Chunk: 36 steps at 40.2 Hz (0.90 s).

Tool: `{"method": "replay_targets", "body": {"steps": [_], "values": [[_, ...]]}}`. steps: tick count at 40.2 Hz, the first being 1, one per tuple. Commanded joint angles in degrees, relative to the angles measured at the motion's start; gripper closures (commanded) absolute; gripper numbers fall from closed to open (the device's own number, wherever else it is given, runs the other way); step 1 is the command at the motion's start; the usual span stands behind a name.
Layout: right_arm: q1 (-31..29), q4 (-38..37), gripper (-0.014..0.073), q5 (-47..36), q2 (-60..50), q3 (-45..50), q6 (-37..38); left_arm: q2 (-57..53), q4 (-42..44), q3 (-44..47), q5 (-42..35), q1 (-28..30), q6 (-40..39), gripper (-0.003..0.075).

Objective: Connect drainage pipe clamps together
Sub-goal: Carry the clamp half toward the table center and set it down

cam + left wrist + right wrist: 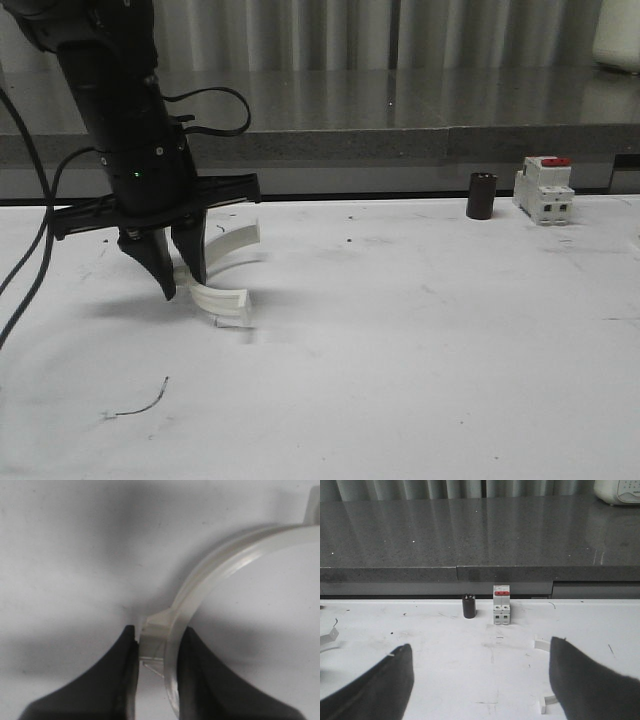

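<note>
One white half-ring drainage pipe clamp is left of centre above the white table. The near arm is tilted, off the table. The far arm [238,243] arcs behind it, and their right ends stand apart. My left gripper [184,285] grips the clamp at the middle of its curve, which its fingers hide. In the left wrist view that gripper [159,635] is shut on a clamp [220,567], with the band and its side lug squeezed between the two black fingers. My right gripper [480,645] hangs open over bare table, holding nothing.
A black cylinder [481,195] and a white breaker with a red top [543,190] stand at the back right, near the grey ledge [400,140]. A thin wire scrap [140,402] lies front left. Small white bits [542,642] sit near my right gripper's finger.
</note>
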Motion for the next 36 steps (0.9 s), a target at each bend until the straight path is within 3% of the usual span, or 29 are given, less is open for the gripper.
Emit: {"method": "replay_targets", "body": {"steps": [1,36], "values": [[-0.4,-0.1,0.001,-4.3,0.8,-2.1,-0.5,-2.9,0.3,-1.7,-0.3,-0.2,-1.0,0.0701],[-0.4,-0.1,0.001,-4.3,0.8,-2.1,-0.5,-1.2,-1.2,-2.0,-0.4,-0.2,-0.8,0.034]]}}
